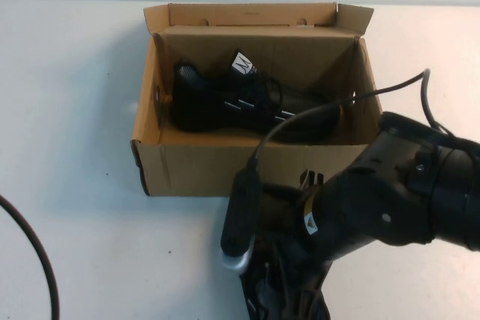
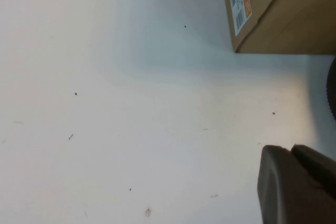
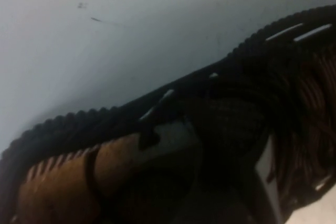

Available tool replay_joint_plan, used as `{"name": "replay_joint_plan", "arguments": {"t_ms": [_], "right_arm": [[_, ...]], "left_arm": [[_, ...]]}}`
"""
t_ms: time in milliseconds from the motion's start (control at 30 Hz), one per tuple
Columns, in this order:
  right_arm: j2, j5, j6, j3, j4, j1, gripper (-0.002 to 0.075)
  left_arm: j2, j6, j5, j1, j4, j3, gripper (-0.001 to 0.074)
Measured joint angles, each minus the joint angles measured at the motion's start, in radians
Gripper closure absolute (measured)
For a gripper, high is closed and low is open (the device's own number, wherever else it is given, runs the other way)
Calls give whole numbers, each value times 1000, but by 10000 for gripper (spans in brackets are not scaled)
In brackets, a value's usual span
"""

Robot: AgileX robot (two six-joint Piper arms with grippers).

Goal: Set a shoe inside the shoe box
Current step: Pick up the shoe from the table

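At bottom centre, the right gripper [image 1: 281, 290] is closing around a black sneaker [image 3: 220, 129] just below the cardboard shoe box [image 1: 225, 166]; the left gripper [image 2: 296, 182], jaws unreadable, idles.

White table [image 1: 75, 110] bearing small dark specks, visible in all three views. A dark cable [image 1: 41, 260] curves across the table's near left corner in the high view, well apart from everything else on the table.
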Motion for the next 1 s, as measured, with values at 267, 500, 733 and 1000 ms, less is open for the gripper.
{"name": "replay_joint_plan", "arguments": {"t_ms": [267,500,733,1000], "right_arm": [[49,-89,0,0,-34,0,375],[84,-100,36,0,-62,0,393],[87,-80,75,0,-73,0,399],[70,-18,98,-23,-84,0,400]], "left_arm": [[0,1,14,0,0,0,738],[0,1,18,0,0,0,738],[0,1,22,0,0,0,738],[0,1,24,0,-2,0,738]]}}
